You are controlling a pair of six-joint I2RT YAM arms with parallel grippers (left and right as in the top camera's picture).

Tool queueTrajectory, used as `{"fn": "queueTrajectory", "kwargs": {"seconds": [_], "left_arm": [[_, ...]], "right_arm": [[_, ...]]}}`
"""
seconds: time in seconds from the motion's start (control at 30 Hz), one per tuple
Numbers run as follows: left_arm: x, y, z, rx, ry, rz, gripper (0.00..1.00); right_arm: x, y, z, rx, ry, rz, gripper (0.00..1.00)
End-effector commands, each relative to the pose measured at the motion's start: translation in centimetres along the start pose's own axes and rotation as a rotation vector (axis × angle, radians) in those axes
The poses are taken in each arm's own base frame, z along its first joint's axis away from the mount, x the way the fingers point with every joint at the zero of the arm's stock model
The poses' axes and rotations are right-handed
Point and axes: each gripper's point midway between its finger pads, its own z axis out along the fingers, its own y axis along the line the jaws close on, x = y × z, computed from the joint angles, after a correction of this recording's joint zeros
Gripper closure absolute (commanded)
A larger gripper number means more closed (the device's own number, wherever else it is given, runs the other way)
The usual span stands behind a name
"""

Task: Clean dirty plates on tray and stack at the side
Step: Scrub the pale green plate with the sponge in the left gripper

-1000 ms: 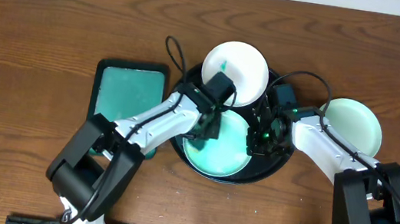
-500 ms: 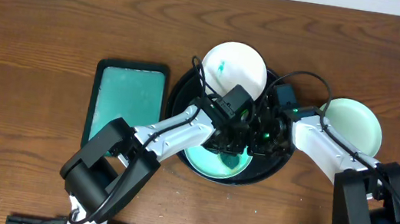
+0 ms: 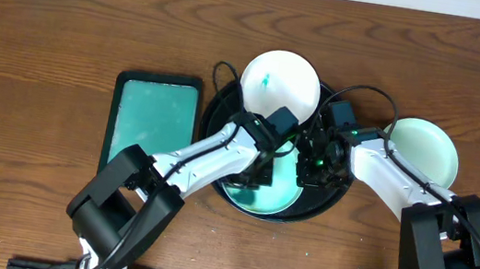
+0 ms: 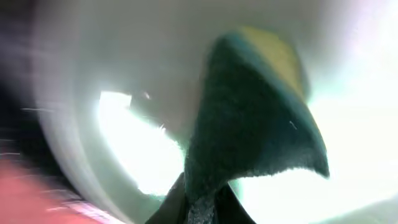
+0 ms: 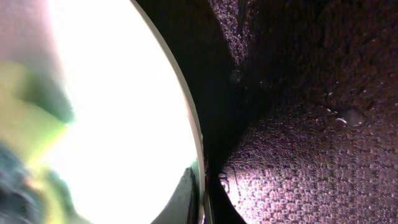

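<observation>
The black tray point(image 3: 329, 202) holds two plates. The far plate point(image 3: 281, 86) is white with a small teal smear. The near plate point(image 3: 260, 193) is smeared teal. My left gripper point(image 3: 276, 153) is over the near plate, shut on a dark sponge point(image 4: 249, 124) with a yellow back, which is pressed against the plate's surface point(image 4: 124, 124). My right gripper point(image 3: 315, 165) is shut on that plate's right rim; in the right wrist view its jaws point(image 5: 200, 199) pinch the thin rim of the plate point(image 5: 112, 112). A third plate point(image 3: 422, 149) lies on the table to the right of the tray.
A rectangular teal tray point(image 3: 150, 123) lies on the wooden table left of the black tray, with no sponge on it. Black cables loop over the black tray's far rim. The tray's textured dark floor point(image 5: 298, 155) fills the right of the right wrist view.
My left gripper swept the sponge right across the near plate, then back a little to the left. The right gripper stayed clamped on the rim.
</observation>
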Motion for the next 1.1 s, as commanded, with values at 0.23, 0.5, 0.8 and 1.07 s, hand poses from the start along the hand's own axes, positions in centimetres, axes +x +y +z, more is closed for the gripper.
{"fn": "queueTrajectory", "kwargs": {"seconds": [0.23,0.5,0.8,1.07], "left_arm": [[-6.0,3.3,-1.0,-0.184,-0.269,0.151,0.93],[-1.0,-7.0,-0.1,0.380,0.025,0.238,0.92],[2.7,-9.7,-1.1,0.537,0.188,0.268,0.92],[3.5,-5.8,0.4,0.336,0.224,0.195,0.92]], "right_arm": [[1.3,-1.5,1.3,0.072,0.054,-0.006,0.99],[1.3,-1.5,1.3,0.072,0.054,-0.006,0.99],[1.4,-1.5,1.2,0.073,0.059,-0.005,0.99],[1.6,-1.6,1.2,0.075,0.064,-0.004,0.99]]}}
